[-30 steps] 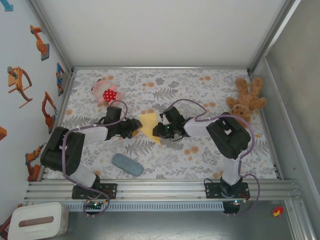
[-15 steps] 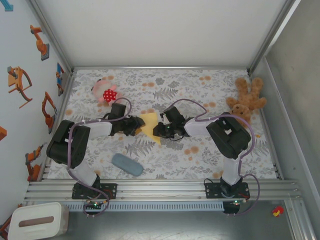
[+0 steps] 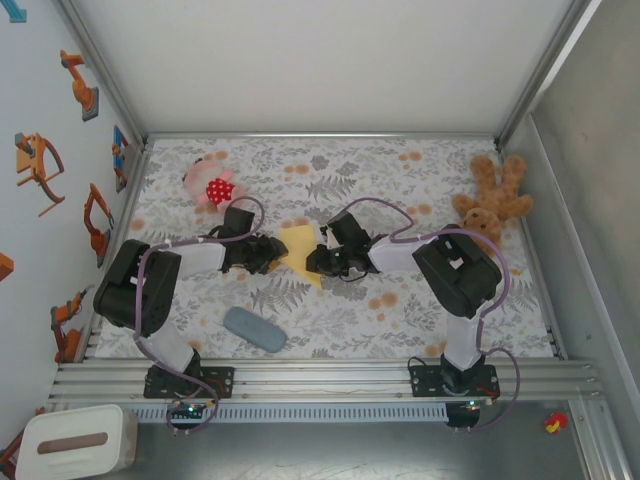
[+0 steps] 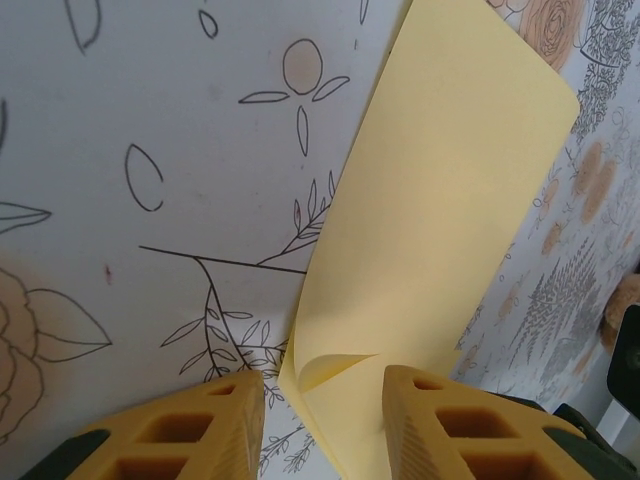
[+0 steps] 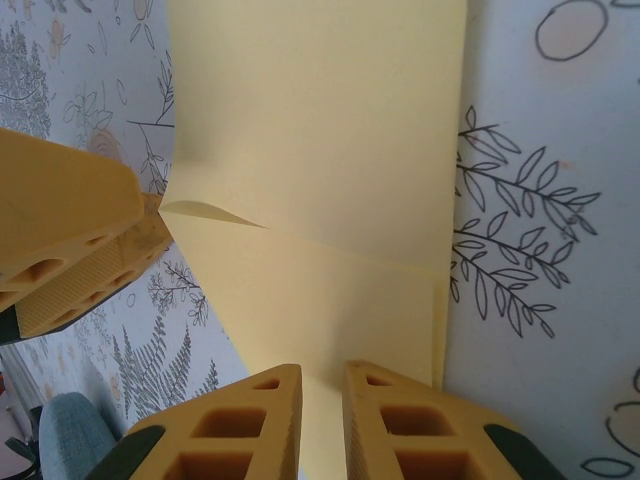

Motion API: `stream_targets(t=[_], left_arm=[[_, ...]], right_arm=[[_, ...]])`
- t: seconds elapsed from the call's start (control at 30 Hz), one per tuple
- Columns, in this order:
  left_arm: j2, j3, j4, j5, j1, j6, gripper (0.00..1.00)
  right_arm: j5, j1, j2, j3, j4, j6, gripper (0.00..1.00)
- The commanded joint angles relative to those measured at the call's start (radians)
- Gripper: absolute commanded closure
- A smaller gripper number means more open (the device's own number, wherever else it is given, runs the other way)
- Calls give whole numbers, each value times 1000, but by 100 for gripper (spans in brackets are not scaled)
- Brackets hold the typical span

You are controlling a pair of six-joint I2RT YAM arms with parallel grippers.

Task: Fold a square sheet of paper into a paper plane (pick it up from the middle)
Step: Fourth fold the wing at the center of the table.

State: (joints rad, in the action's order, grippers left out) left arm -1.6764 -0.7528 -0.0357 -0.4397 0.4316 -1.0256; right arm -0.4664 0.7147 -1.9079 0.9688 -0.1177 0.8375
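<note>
The left gripper [image 3: 270, 254] is held at the 9 o'clock edge of the square sheet of paper [image 3: 298, 246], which lies partly folded near the middle of the table [image 3: 400, 180]. In the left wrist view its jaws are parted, and a lifted curl [image 4: 335, 366] of the sheet is caught loosely in the gap, not yet clamped. If the jaws are closed off-line, the curl may be crushed into a stray crease, or it may be flicked out and missed.

The right gripper [image 3: 317, 262] is set on the 4 o'clock edge with its jaws drawn nearly together. Whether the sheet is nipped there or only pressed flat cannot be told. If that hold is weak, the sheet may be dragged toward 9 o'clock and the fold skewed. If it is firm and the arms are pulled apart, the thin paper may be torn.
</note>
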Motion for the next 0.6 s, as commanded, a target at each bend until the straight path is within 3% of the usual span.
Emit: stream_targets(t=[0.0, 0.13, 0.57], left_arm=[[-16, -22, -20, -31, 4, 10, 69], [-19, -19, -65, -60, 6, 2, 73], [-64, -19, -113, -115, 7, -26, 73]], right_arm=[[21, -9, -36, -12, 37, -14, 82], [25, -8, -38, -12, 45, -17, 82], [21, -9, -40, -9, 46, -20, 82]])
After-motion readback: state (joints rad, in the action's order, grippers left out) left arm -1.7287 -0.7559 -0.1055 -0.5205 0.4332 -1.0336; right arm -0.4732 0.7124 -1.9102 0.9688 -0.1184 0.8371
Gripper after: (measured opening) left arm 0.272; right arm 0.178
